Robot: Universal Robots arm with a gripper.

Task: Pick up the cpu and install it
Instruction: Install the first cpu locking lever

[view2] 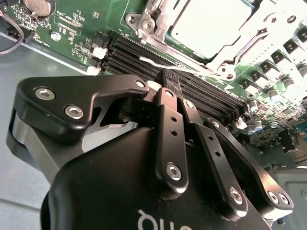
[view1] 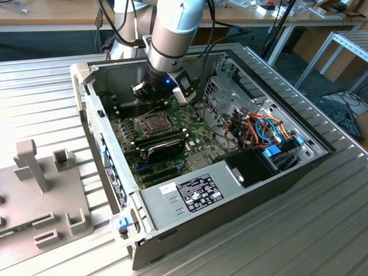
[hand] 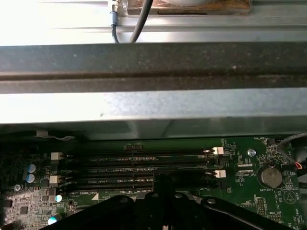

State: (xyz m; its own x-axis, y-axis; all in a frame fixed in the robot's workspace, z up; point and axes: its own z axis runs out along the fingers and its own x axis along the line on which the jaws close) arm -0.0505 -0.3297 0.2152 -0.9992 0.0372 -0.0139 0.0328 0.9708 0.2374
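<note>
Slatted counter (view1: pixel 46 86), open case: we've got the gripper (view2: pixel 170 79), fingers together, over the RAM slots (view2: pixel 201 96); cpu (view2: pixel 211 24) sits around 1 o'clock in the second wrist view.

cpu (view2: pixel 208 21) in socket frame (view2: pixel 259 36), beside memory slots (view2: pixel 192 88)

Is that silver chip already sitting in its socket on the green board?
Yes, the cpu lies flat inside the socket frame in the second wrist view.

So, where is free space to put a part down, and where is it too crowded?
Free: the ribbed metal table on the exterior view's right of the computer case. Crowded: inside it, around the CPU socket, memory slots, gripper and coloured cables.
</note>
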